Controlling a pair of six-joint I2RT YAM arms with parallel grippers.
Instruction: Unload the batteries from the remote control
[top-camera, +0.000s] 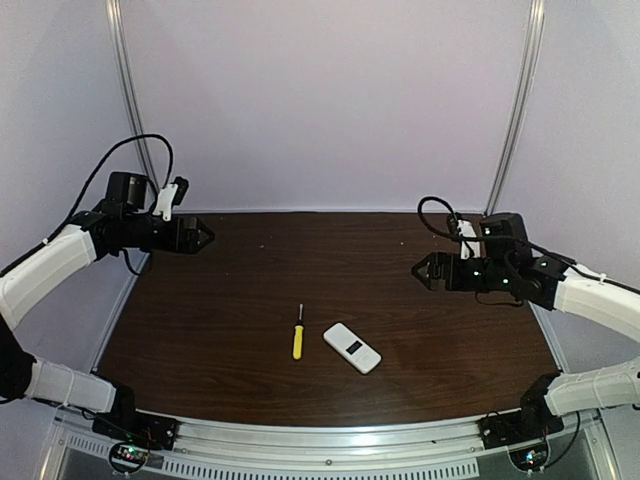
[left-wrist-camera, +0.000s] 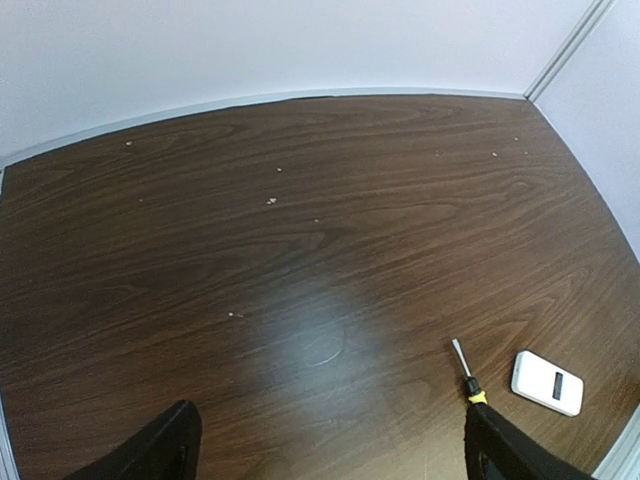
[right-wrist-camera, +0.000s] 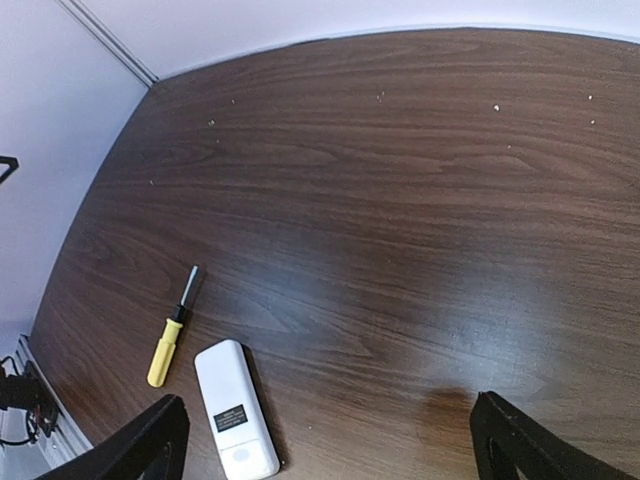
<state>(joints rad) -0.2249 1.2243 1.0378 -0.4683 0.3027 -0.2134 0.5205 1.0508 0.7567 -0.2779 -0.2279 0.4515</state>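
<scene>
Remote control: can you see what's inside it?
No. The remote control lies flat on the table, dark window up. No batteries show; anything inside is covered by its casing.

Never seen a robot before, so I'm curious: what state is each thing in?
remote control: flat on the table, dark window up, not gripped.
screwdriver: lying flat beside the remote control, not touching it.
left gripper: open, empty, above the table.
right gripper: open, empty, above the table.
</scene>
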